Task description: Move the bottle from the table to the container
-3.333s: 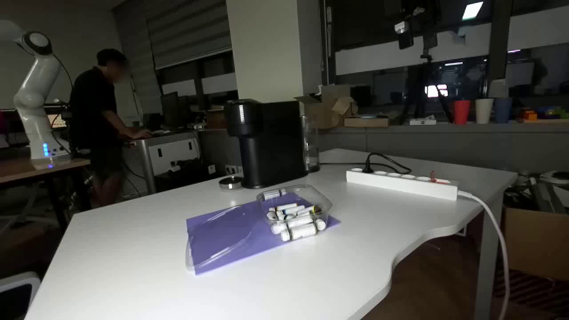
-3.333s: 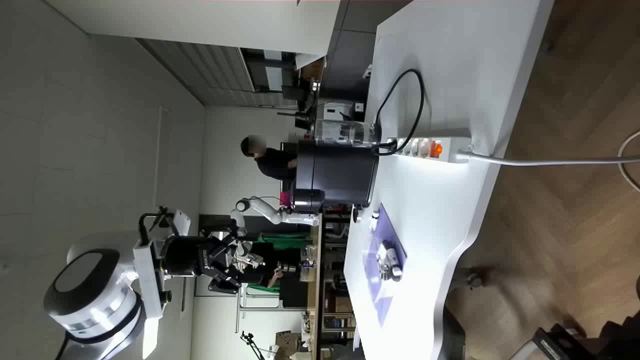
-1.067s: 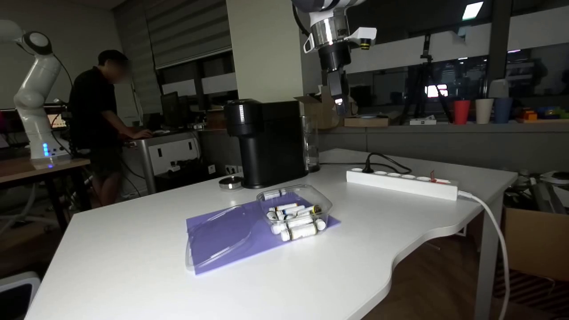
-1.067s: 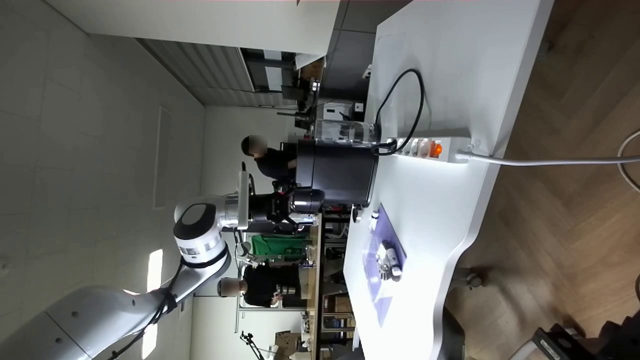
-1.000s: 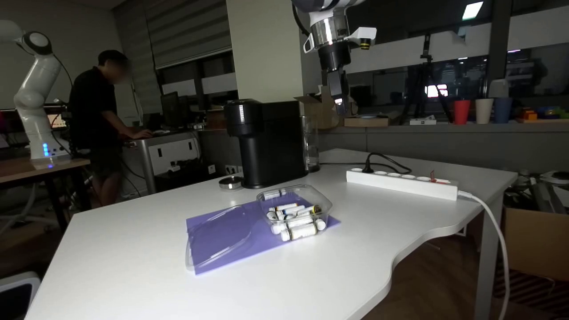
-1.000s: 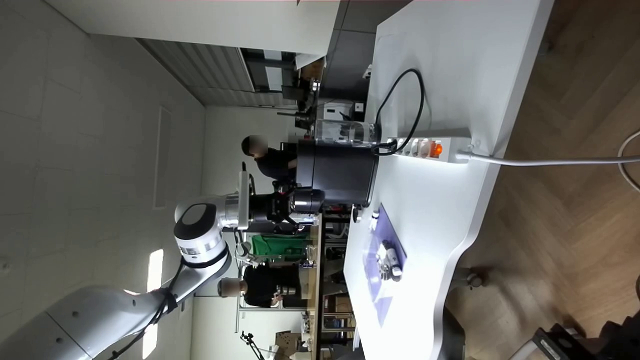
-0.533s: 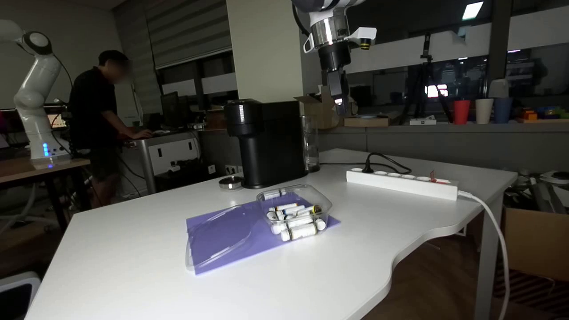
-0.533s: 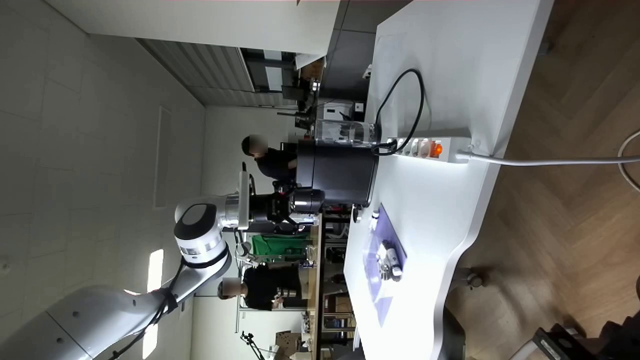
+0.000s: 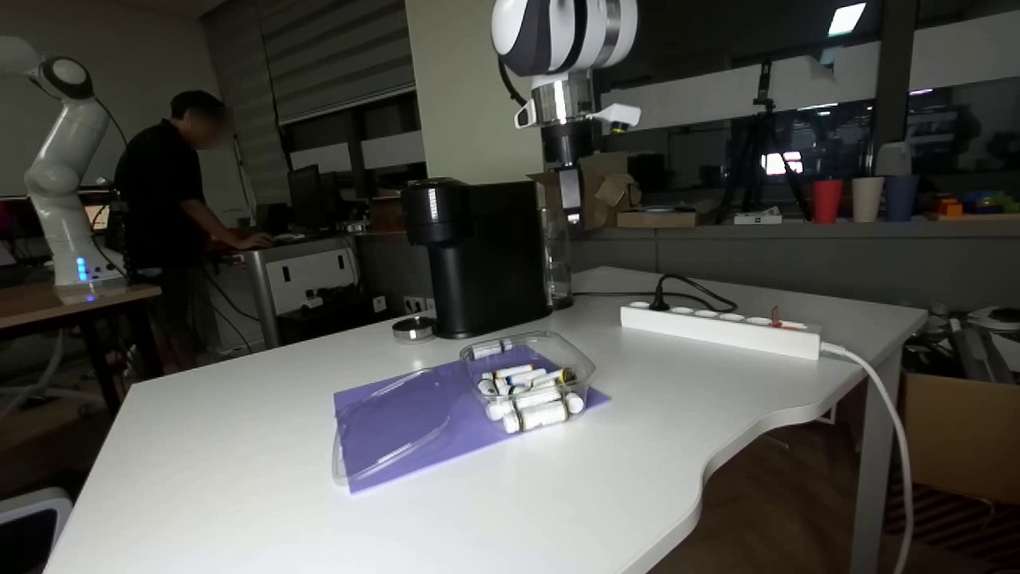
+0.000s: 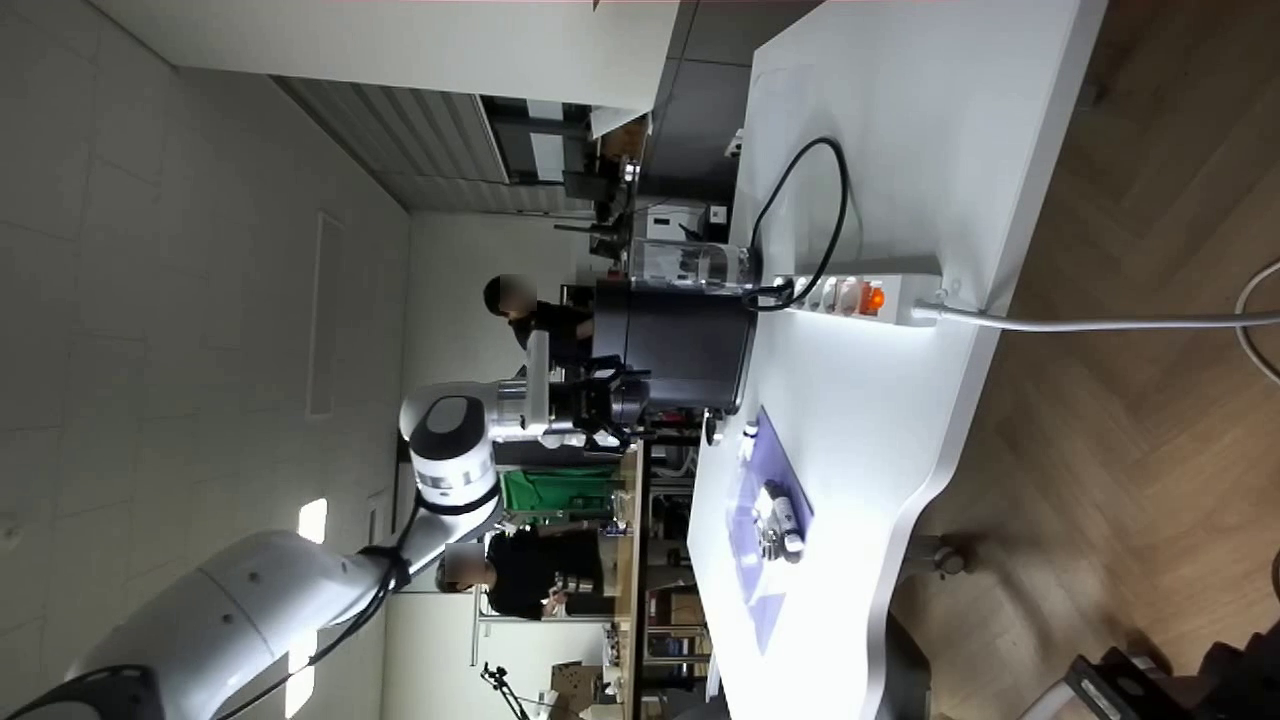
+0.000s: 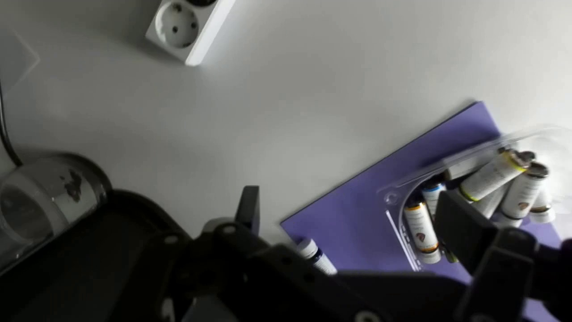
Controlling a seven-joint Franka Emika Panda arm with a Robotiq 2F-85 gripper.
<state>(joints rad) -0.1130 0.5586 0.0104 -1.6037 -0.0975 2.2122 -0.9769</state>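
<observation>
A white bottle [image 9: 489, 348] lies alone on a purple sheet [image 9: 390, 426], behind the container. It also shows in an exterior view turned sideways [image 10: 750, 430] and in the wrist view [image 11: 319, 259], where my gripper's linkage hides its lower end. The clear plastic container [image 9: 590, 371] holds several white bottles; its rim shows in the wrist view [image 11: 402, 241]. My gripper [image 11: 355, 210] is open and empty, with the sheet visible between its fingers. In both exterior views the gripper [image 9: 570, 214] [image 10: 630, 408] hangs well above the table.
A tall black coffee machine [image 9: 502, 255] with a clear tank [image 9: 559, 263] stands beside the sheet, close to the gripper [image 11: 103, 259]. A white power strip [image 9: 717, 331] with cables lies on the table [image 9: 637, 446]. A round tin [image 9: 413, 328] and clear lid [image 9: 343, 470] are nearby.
The arm has come into view over the table since 3.3 seconds ago. In the last half second the gripper has moved lower and towards the coffee machine's side. The bottles have not moved.
</observation>
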